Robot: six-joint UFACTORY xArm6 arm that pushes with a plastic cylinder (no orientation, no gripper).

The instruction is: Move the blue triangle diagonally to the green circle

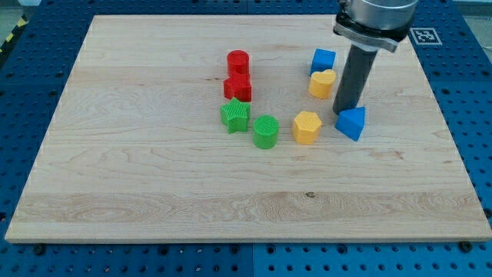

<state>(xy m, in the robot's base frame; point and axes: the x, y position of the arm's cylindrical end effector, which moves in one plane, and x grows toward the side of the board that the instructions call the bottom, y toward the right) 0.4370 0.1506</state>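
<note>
No readable writing was seen; a black-and-white marker [424,35] was cut off behind the arm. The end effector, a plain rod holding nothing, had its tip [344,112] touching the blue triangle [352,122], which sat well right of the green circle [265,131] on the tabletop [154,192].

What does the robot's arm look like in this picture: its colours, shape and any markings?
At the view's top, a grey metallic round housing with a black flange under it. From it descends a straight dark cylindrical rod ending in my tip. No cables or markings are visible.
</note>
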